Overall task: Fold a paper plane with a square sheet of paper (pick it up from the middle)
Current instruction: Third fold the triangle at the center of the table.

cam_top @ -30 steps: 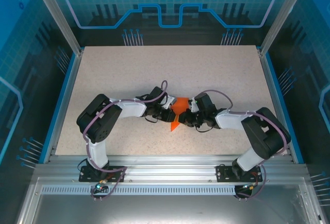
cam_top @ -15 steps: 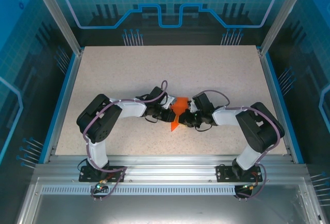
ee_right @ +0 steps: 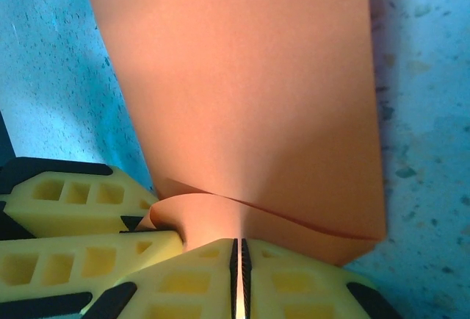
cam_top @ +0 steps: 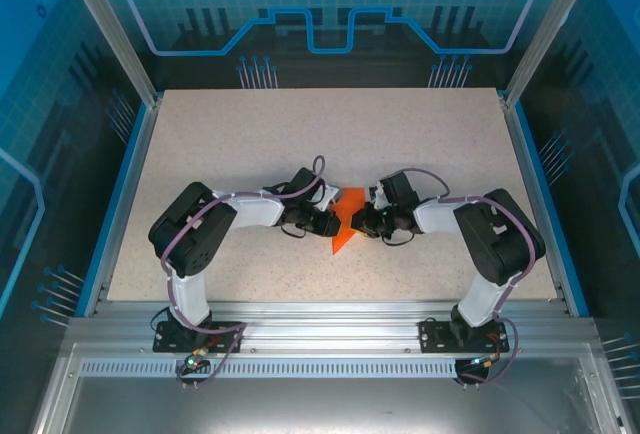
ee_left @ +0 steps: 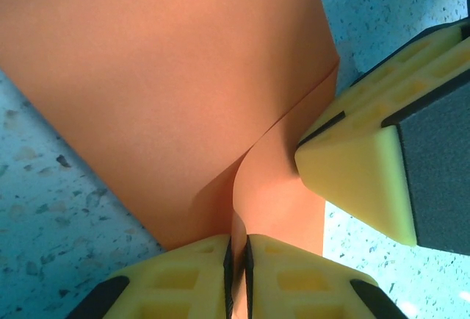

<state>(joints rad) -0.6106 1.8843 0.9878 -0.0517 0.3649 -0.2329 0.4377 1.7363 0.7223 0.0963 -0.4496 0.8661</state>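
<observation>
The orange sheet of paper [cam_top: 349, 202] is a creased pointed shape, held at the middle of the table by my left gripper. My left gripper [cam_top: 327, 222] is shut on one edge; in the left wrist view its jaws pinch a raised fold of the paper [ee_left: 183, 76] at the left gripper [ee_left: 238, 242]. My right gripper [cam_top: 362, 222] is shut and pressing on the folded flap, with no paper clamped in the right gripper [ee_right: 240, 244]. The right gripper's fingers [ee_left: 352, 172] press close beside the fold. The left gripper's fingers [ee_right: 88, 220] touch a curled flap.
The speckled beige table [cam_top: 250, 144] stretches around the paper on all sides. A blue rail [cam_top: 118, 204] and metal posts border it left and right. The arm bases sit on the aluminium frame [cam_top: 320, 324] at the near edge.
The right arm's elbow has swung inward toward the centre and its wrist has turned. The left arm and the paper stay where they were.
</observation>
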